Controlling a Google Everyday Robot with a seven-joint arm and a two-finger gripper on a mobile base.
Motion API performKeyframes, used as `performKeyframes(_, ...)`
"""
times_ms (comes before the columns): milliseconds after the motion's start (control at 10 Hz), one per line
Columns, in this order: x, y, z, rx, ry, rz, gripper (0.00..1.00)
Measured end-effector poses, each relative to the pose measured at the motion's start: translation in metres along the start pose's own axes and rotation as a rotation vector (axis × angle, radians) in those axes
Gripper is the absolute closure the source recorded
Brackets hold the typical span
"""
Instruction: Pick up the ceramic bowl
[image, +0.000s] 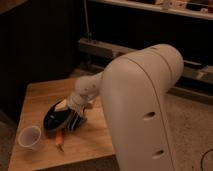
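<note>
Lower left of frame: plastic cup (29, 136) upright on wooden table (37, 97). Just right of it, ceramic bowl (54, 116), tilted. Gripper (71, 119) at left centre, open around the bowl's right rim. White arm (142, 100) fills the right.

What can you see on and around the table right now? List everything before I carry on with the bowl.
Table: one, light wood, left half of the view.
Bowl: one, glossy black, middle of the table.
Cup: one, translucent whitish, front left of the table, apart from the bowl.
Ribbed object: one, black, just right of the bowl, partly hidden.
Small stick: one, orange, near the table's front edge, below the bowl.
Shelving: dark, behind the table.
Floor: speckled grey, right side.
Arm: one, white, fills the centre and right.
Gripper: one, pale, at the bowl's right rim.
</note>
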Motion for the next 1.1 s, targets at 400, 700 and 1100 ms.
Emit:
performKeyframes(400, -0.0013, -0.001, 0.0001, 0.024, -0.002, 0.008, 0.71)
performKeyframes(700, -0.0019, -0.0036, 0.0014, 0.059, -0.006, 0.016, 0.83)
performKeyframes(1100, -0.0004, -0.0073, 0.0057, 0.098, -0.001, 0.022, 0.83)
